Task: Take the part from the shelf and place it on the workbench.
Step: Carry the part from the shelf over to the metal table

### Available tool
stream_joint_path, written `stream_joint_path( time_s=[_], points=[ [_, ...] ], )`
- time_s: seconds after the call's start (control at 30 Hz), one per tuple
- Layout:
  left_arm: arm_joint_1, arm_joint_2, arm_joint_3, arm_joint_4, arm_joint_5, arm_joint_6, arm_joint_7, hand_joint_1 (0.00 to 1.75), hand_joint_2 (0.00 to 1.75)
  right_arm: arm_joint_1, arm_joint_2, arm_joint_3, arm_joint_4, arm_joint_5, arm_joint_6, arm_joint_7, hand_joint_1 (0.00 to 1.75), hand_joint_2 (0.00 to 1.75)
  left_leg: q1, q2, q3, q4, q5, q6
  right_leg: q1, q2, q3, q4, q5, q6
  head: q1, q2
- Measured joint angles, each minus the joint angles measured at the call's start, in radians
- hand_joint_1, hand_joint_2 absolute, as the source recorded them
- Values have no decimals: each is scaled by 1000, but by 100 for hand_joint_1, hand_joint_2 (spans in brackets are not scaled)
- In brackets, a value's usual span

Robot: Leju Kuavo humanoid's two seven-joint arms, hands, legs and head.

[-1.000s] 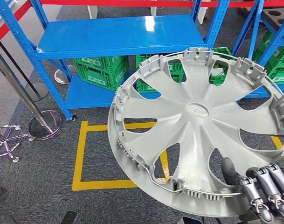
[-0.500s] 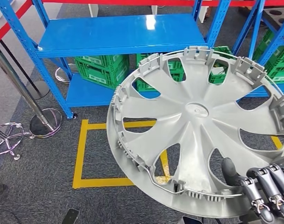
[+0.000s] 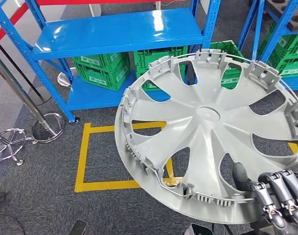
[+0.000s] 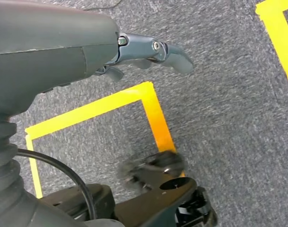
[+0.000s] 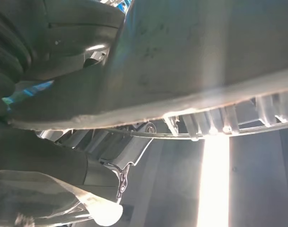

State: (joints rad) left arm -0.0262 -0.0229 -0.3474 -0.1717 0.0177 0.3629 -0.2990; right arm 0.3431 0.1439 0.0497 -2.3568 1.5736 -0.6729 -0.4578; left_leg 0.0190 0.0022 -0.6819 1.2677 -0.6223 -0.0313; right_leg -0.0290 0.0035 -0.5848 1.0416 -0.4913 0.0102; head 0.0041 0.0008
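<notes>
Part: one grey wheel cover [image 3: 210, 132], spoked with open slots, inner face up with clips and a wire ring along its rim, carried tilted in front of the robot, off the shelf and above the carpet. Right hand [image 3: 276, 196]: dark fingers curled over the cover's near rim at the lower right of the head view, thumb up through a slot, gripping the cover; the right wrist view shows the cover's rim [image 5: 192, 71] close over the hand. Left hand [image 4: 149, 52]: hanging over the carpet, fingers stretched out and apart, holding nothing. Surroundings: blue steel shelf [image 3: 114, 34] directly ahead, its upper board bare and glossy; green crates [image 3: 103, 68] on the lower board, more green crates [image 3: 291, 56] in a second blue rack to the right. The cover's far rim overlaps the first shelf's right upright and the crates in the head view; whether it touches them cannot be told. Floor: grey carpet [image 3: 40, 196] with a yellow tape rectangle [image 3: 82, 161], partly under the cover. To the left, a chrome stanchion base [image 3: 47, 128] with a slanting pole, and a wire stand [image 3: 7, 144] near it, both well apart from the cover. Open carpet lies between the tape and the stanchion.
</notes>
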Motion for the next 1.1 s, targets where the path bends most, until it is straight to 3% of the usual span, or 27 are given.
stream_joint_path(
  time_s=[0.03,0.07,0.13,0.2,0.27,0.33,0.37,0.43,0.5,0.53,0.57,0.63,0.7,0.73,0.77,0.83,0.87,0.9,1.0,1.03,1.07,1.1],
  points=[
    [-1,0,-2,0,-2,0,-1,0,175,0,0,0,0,0,0,0,175,175,-2,0,6,31,-9,5,5,-1,-11,0,8,-2,0,0],
    [-1,0,-3,0,-4,0,-1,0,175,1,0,-1,0,0,0,-1,175,175,-6,0,27,29,1,12,10,-2,-22,1,17,-5,0,0],
    [-3,0,-5,0,-7,0,-2,0,175,1,1,-2,0,0,0,-2,175,175,-20,-1,114,-77,49,40,20,-2,-38,1,33,-8,0,0],
    [-6,2,-6,0,-8,1,-4,0,175,2,3,-3,0,0,0,-2,175,175,-35,-2,202,-214,65,69,25,-3,-48,0,47,-5,1,0],
    [-8,3,-8,0,-9,2,-6,0,175,2,4,-4,0,0,0,-3,175,175,-45,-3,230,-271,65,79,20,-5,-51,-7,64,6,0,0],
    [-9,2,-9,0,-12,2,-8,0,175,4,6,-6,-2,0,0,-5,175,175,-46,-1,221,-288,90,76,17,-5,-54,-14,74,17,-2,0],
    [-10,1,-9,0,-14,2,-8,0,175,5,6,-7,-2,0,0,-6,175,175,-43,1,214,-297,105,78,17,-5,-61,-5,58,21,-1,0],
    [-12,-1,-11,0,-20,0,-10,0,175,8,6,-9,-3,-1,0,-10,175,175,-37,6,193,-307,132,79,18,-3,-86,65,-28,28,1,0],
    [-13,-4,-17,0,-28,-1,-10,0,175,10,6,-10,-3,-1,0,-15,175,175,-37,8,164,-304,153,81,17,-4,-109,183,-110,36,2,0],
    [-14,-6,-22,0,-34,-1,-9,0,175,12,6,-11,-3,-1,0,-17,175,175,-37,10,148,-301,163,79,16,-4,-108,228,-117,40,2,0],
    [-15,-8,-27,0,-40,1,-6,0,175,13,6,-12,-3,-1,0,-19,175,175,-37,12,131,-297,174,77,15,-4,-97,248,-101,43,2,0],
    [-19,-10,-36,0,-55,10,0,0,175,14,6,-16,-4,-1,0,-21,175,175,-36,14,96,-281,190,70,11,-5,-22,182,-43,48,2,0],
    [-25,-10,-44,0,-62,20,2,0,175,14,6,-18,-7,-1,0,-23,175,175,-38,13,69,-259,201,60,11,-5,84,41,-45,45,2,0],
    [-27,-9,-48,0,-63,24,2,0,175,15,6,-18,-9,-1,0,-24,175,175,-39,13,62,-250,207,56,12,-4,114,-9,-61,41,2,0],
    [-29,-7,-50,0,-63,27,2,0,175,16,6,-19,-11,-1,0,-24,175,175,-39,13,56,-245,214,52,14,-4,127,-36,-74,34,2,0],
    [-30,-5,-52,0,-63,30,1,0,175,18,7,-21,-15,-1,0,-24,175,175,-37,11,50,-241,222,43,14,-5,111,-40,-68,18,2,0],
    [-30,-3,-53,0,-63,31,1,0,175,18,8,-22,-16,-1,0,-24,175,175,-36,9,45,-233,206,36,13,-7,103,-40,-59,8,1,0],
    [-30,-2,-53,0,-63,31,1,0,175,18,9,-23,-17,-1,0,-24,175,175,-33,7,37,-209,170,28,11,-9,92,-41,-49,-1,-1,0],
    [-31,-2,-56,0,-63,31,1,0,175,19,11,-25,-19,-1,0,-24,175,175,-22,5,8,-43,24,11,11,-11,55,-39,-13,-11,-6,0],
    [-31,-2,-56,0,-63,31,1,0,175,20,11,-26,-19,0,0,-24,175,175,-19,5,6,7,6,8,10,-10,40,-37,0,-11,-6,0],
    [-32,-2,-57,0,-63,31,1,0,175,20,11,-27,-19,0,0,-24,175,175,-16,5,16,30,13,7,10,-10,25,-35,12,-9,-6,0],
    [-32,-1,-57,0,-63,31,1,0,175,21,11,-28,-19,0,0,-24,175,175,-14,5,42,17,37,6,10,-10,8,-31,23,-8,-6,0]
  ],
)
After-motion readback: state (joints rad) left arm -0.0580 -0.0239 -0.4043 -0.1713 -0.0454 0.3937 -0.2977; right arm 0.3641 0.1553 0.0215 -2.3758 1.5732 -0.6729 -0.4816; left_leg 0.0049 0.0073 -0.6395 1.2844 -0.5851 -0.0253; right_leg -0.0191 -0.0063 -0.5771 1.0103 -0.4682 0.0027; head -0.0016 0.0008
